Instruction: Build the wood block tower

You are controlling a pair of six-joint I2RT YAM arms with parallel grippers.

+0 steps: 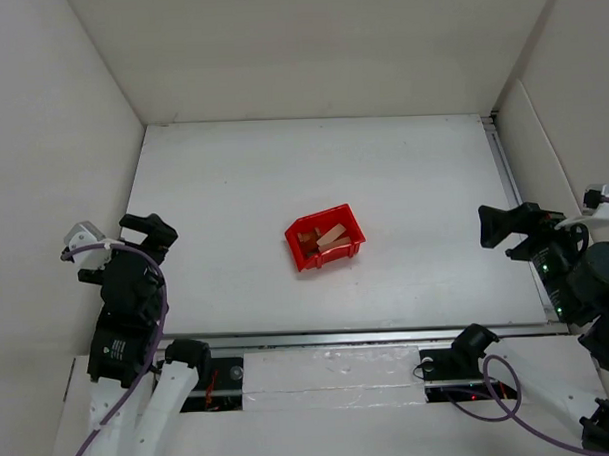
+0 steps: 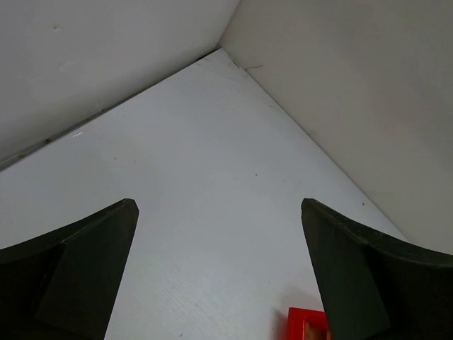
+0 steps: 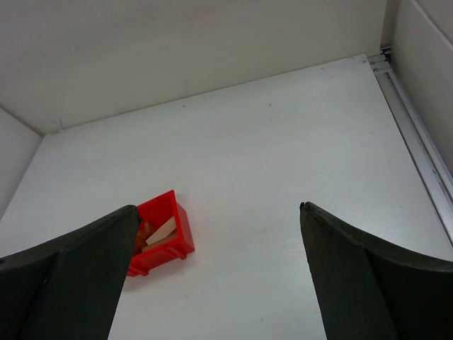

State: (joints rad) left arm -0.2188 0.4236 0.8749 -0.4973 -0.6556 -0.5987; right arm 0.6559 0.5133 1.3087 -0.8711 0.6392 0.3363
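Looking down from above, you see a white table (image 1: 283, 179) boxed in by plain white walls (image 1: 308, 48) on the left, back and right, their seams meeting in the far corners. The surface is matte, with only faint specks on it. A metal rail (image 1: 507, 176) runs along its right edge, and another strip lines the near edge in front of the arm bases. Your wooden blocks (image 1: 323, 239) are not stacked. They lie jumbled inside a small red bin (image 1: 335, 255) that sits askew near the middle of the table. A light tan block (image 3: 161, 231) lies slanted on top with browner pieces beside it, and their exact shapes cannot be made out. The left gripper (image 1: 149, 229) hovers by the left wall, well apart from the bin, its jaws spread wide with nothing between them. Its wrist camera catches only a corner of the bin at the bottom edge. The right gripper (image 1: 493, 226) hangs near the rail on the right, also well apart from the bin, with its jaws wide and holding nothing. Its wrist camera looks across the table toward the bin and the back wall.
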